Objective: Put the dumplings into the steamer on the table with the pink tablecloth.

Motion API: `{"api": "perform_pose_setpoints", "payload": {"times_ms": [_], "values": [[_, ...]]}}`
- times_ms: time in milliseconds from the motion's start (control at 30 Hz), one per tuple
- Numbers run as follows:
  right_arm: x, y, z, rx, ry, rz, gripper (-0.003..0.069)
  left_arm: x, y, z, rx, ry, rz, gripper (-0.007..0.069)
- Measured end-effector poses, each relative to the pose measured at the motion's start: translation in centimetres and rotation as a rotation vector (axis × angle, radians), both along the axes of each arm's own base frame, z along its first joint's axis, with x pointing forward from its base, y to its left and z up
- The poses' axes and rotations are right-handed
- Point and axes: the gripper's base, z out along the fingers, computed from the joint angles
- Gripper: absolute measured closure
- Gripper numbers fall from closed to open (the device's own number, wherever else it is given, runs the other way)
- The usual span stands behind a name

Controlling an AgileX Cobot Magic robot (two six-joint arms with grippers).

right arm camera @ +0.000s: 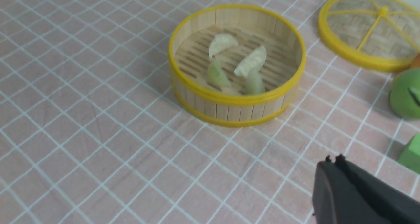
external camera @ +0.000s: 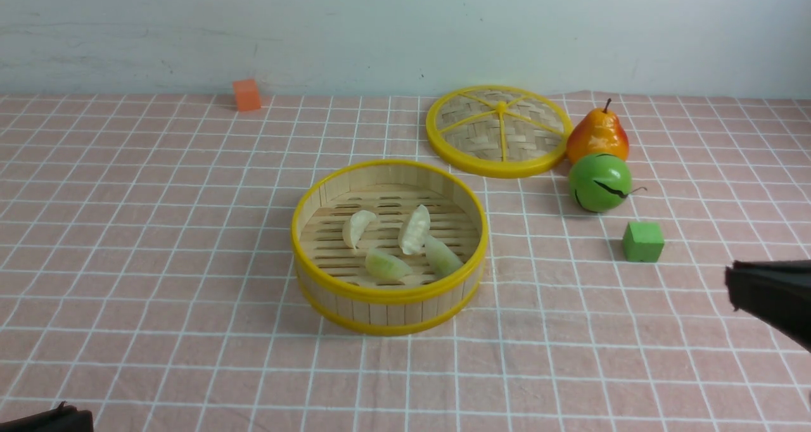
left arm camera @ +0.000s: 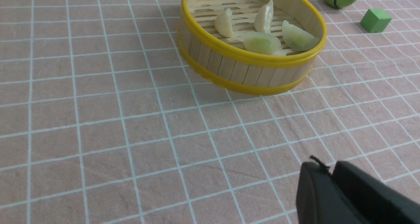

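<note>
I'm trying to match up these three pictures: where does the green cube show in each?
Front view: right of centre, green cube.
Left wrist view: near the upper right corner.
Right wrist view: at the right edge, cut off.
Shared landmark: the steamer.

From here I have open pink gridded cloth (external camera: 158, 197) on the worktop left of the round yellow-rimmed bamboo steamer (external camera: 389, 296), and in front of it too. Beyond its right side, the woven yellow-rimmed lid (external camera: 500, 131), red-orange pear (external camera: 599, 137) and round green fruit (external camera: 600, 182) crowd my way; the small green cube (external camera: 643, 242) stands nearer me.
</note>
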Motion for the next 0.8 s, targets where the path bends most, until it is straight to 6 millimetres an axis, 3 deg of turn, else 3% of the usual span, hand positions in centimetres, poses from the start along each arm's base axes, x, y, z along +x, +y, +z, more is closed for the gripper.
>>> {"api": "perform_pose_setpoints", "payload": {"times_ms": [233,467,600,800], "values": [[-3.1,-4.5,-6.4,0.085,-0.199,-0.311,0.0680,0.0,0.0,0.0,0.000,0.000,0.000,0.0557],[-5.0,-6.5,-13.7,0.169,-0.198,-0.592,0.0680,0.0,0.0,0.0,0.000,0.000,0.000,0.0555],[-4.9,-6.8,-15.6,0.159,-0.148,-0.656,0.0680,0.0,0.0,0.0,0.001,0.001,0.000,0.0552],[-5.0,-6.9,-16.3,0.137,-0.075,-0.680,0.0680,0.0,0.0,0.0,0.000,0.001,0.000,0.0549]]}}
